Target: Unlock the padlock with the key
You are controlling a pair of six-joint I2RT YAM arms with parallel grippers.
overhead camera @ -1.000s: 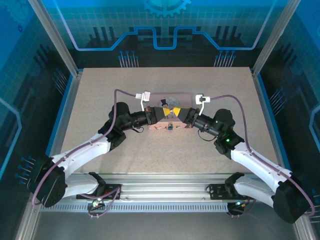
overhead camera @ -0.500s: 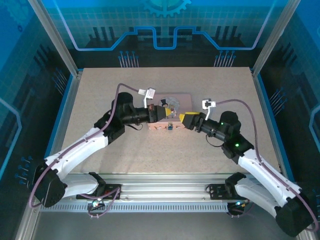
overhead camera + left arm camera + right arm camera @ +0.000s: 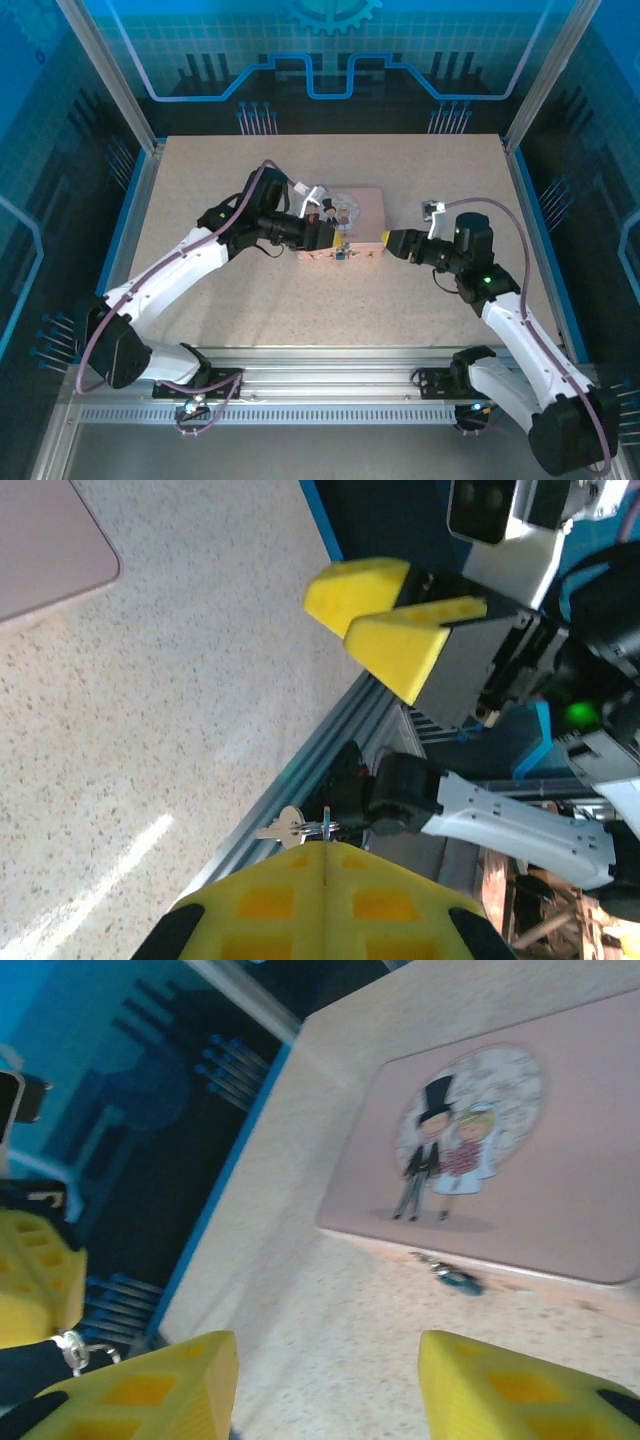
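Pinching the key [image 3: 288,829] between pads pressed tight together, the left gripper [image 3: 325,854] hangs at the front edge of the pink box [image 3: 560,1160]. The right gripper [image 3: 325,1362], half open and empty, sits off the box's right end. The padlock [image 3: 455,1279] hangs on the box's front; light and loose, it will likely swing, so grip its body, and the thin, slick key may twist.

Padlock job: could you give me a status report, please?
Left gripper shut on the key. Right gripper open, empty. Padlock on front of the pink box, key not in; nothing blocking it.
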